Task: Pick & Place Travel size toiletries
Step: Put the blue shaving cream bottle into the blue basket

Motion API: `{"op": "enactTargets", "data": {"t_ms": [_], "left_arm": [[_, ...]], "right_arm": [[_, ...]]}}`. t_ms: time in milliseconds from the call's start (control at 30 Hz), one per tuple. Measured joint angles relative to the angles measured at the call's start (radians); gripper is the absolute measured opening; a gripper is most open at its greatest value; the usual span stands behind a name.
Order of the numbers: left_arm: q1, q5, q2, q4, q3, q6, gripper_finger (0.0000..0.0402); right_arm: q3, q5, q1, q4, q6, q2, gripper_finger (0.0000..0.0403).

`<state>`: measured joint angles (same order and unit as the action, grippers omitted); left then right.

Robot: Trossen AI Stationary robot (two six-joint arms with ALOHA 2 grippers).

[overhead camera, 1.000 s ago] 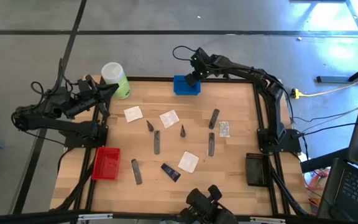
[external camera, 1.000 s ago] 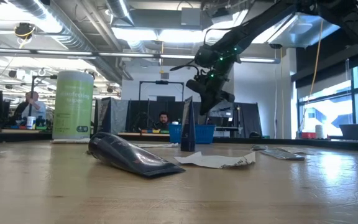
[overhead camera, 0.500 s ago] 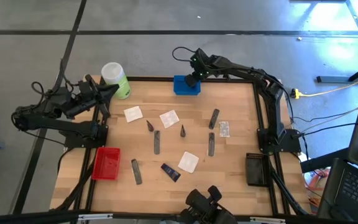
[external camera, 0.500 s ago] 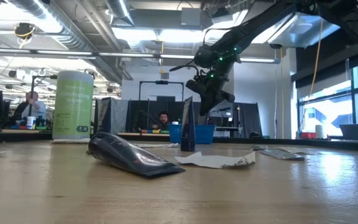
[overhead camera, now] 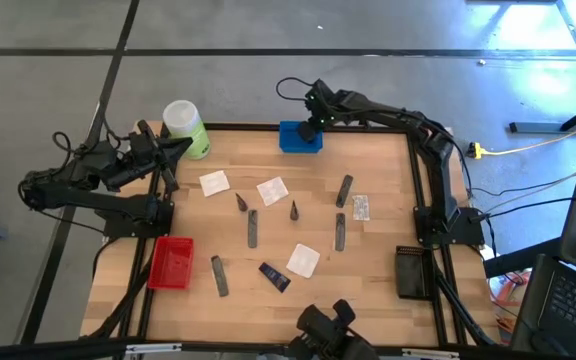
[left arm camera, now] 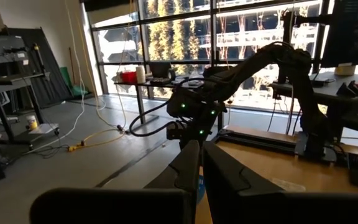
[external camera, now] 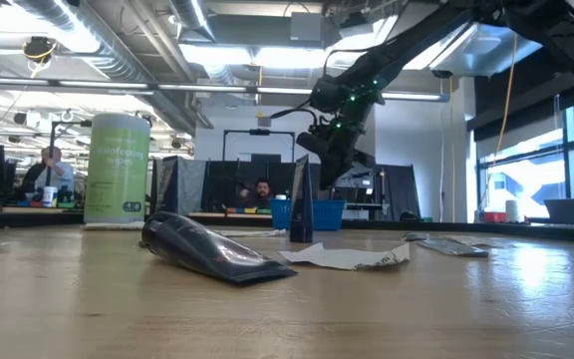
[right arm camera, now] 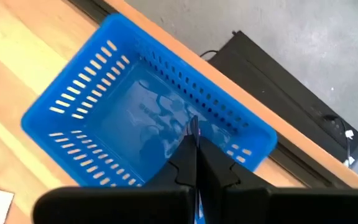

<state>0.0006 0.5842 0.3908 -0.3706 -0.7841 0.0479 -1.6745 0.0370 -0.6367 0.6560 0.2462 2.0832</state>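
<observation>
We judge the task barely begun: our right end effector (right arm camera: 194, 163) hangs closed over the blue tray (right arm camera: 92, 93), seemingly pinching a thin clear item, the left end effector (overhead camera: 173, 147) waits closed, and the toiletries (overhead camera: 252, 228) lie scattered on the table (overhead camera: 378, 190).

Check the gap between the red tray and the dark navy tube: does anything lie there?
Yes. In the high view, one slim grey tube lies on the wood between the red tray and the dark navy tube, touching neither.
</observation>
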Motion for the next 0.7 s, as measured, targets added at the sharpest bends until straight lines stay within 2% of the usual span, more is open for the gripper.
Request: {"op": "enactTargets", "data": {"t_ms": [300, 700], "left_arm": [[0.0, 0.0, 0.0, 0.0, 0.0, 0.0, 0.0015], [0.0, 0.0, 0.0, 0.0, 0.0, 0.0, 0.0015]], "right_arm": [[0.0, 0.001, 0.0, -0.01, 0.004, 0.006, 0.0006], [0.001, 0.001, 0.0, -0.009, 0.0, 0.009, 0.0038]]}}
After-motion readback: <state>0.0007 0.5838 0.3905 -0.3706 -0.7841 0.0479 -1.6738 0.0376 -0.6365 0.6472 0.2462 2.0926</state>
